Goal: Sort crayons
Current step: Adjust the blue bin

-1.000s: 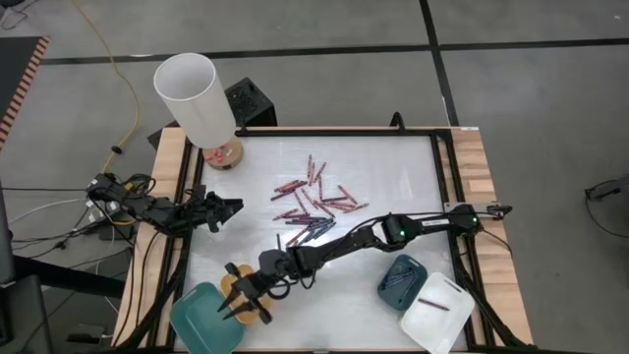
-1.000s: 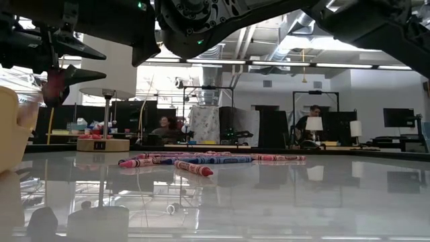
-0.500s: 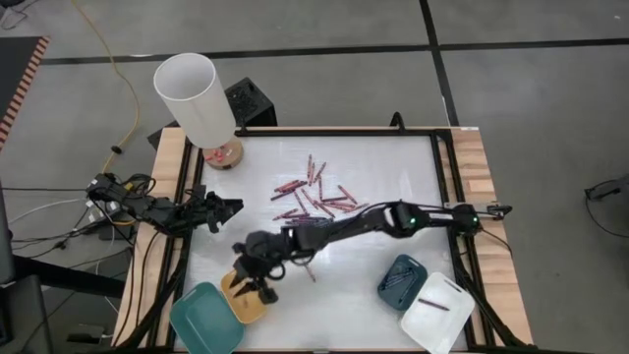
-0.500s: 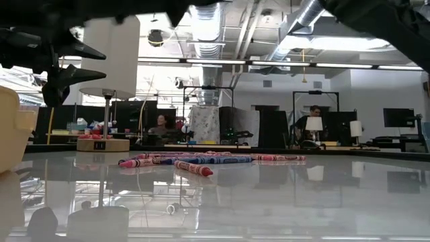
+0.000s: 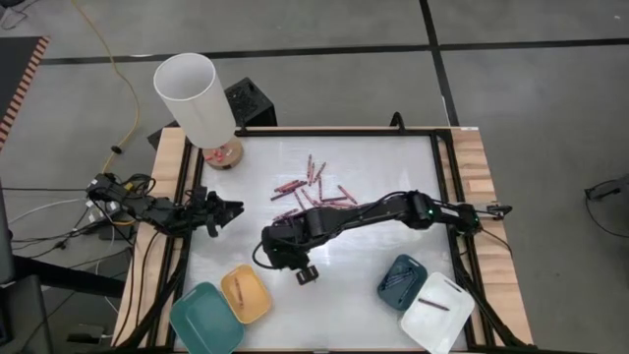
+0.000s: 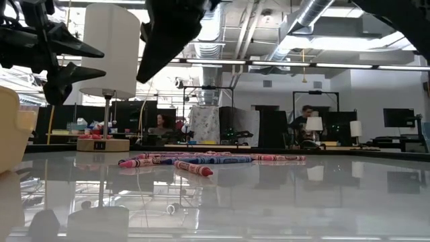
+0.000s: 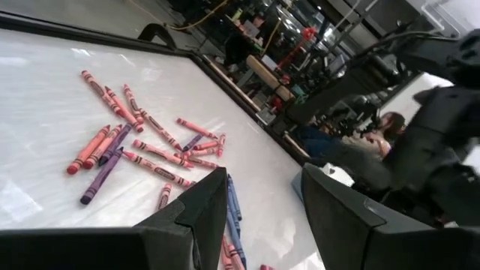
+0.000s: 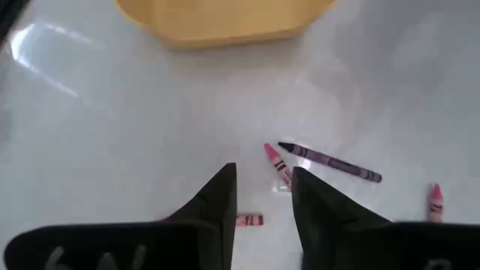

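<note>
i'm between picks, by my reading: my right claw [image 8: 259, 196] carries nothing and hangs over bare table [image 5: 393, 162], with the yellow tray [image 5: 246, 293] just ahead of it and the main scatter of crayons [image 5: 314, 195] lying behind it, back along my own arm. its two fingers stand a narrow gap apart, open, with empty air between them and nothing touching either pad. just past the fingertips lie three strays: a pink crayon [image 8: 276, 160] nearest, a purple crayon [image 8: 330, 160] beside it, almost tip to tip, and another pink one [image 8: 434, 199] off to the side. a further bit of pink shows under the fingers, mostly hidden.

the next move, as i judge it, is to pick one stick, most likely the near pink one. that calls for swinging the wrist so the fingers straddle it across its width, dropping low enough to close on it without nudging the purple neighbour, then carrying it to the tray for that colour. the sticks are thin and round, so a skewed approach could roll one away.

my left claw [image 7: 259, 217] waits off to the far side of the pile, near the table's edge, its fingers also parted and empty, looking over the crayons from there. the teal tray [image 5: 204, 319] sits just beyond the yellow one.
</note>
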{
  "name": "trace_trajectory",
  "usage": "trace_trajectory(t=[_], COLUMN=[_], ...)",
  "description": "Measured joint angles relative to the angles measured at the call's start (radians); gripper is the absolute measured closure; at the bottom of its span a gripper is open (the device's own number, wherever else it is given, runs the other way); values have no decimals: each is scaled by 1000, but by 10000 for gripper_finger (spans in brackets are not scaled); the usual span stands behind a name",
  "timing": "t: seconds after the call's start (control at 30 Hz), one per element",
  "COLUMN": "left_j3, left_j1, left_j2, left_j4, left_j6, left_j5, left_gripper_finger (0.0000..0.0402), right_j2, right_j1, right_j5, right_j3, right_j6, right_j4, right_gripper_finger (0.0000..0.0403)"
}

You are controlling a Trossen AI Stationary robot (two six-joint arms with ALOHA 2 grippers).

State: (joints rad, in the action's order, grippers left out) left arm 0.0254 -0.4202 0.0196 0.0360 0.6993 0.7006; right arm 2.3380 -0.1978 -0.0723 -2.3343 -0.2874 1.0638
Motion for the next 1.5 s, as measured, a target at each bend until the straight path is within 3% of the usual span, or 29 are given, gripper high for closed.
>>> trace_trajectory(t=[0.27,0.4,0.57,0.8,1.0,1.2,1.37,1.5], left_j3=[1,40,131,300,566,855,1015,1082], left_j1=[0,0,0,0,-26,-130,-253,-353], left_j2=[10,59,198,493,758,993,1148,1239], left_j4=[-3,-128,-188,-222,-474,-883,-1105,-1201], left_j6=[-46,8,90,131,145,298,517,680], left_j5=[-32,-64,-103,-175,-209,-198,-244,-320], left_gripper_finger=[241,241,241,241,242,248,287,343], right_j2=[6,4,5,-4,-61,-148,-213,-257], right_j1=[60,69,61,46,3,-38,-89,-140], right_j5=[34,26,23,22,21,88,168,247], right_j3=[114,146,147,147,147,147,147,146], right_j6=[-38,-31,-33,-24,22,109,164,212], right_j4=[-102,-96,-64,10,103,208,263,316], right_gripper_finger=[280,280,280,280,280,280,280,280])
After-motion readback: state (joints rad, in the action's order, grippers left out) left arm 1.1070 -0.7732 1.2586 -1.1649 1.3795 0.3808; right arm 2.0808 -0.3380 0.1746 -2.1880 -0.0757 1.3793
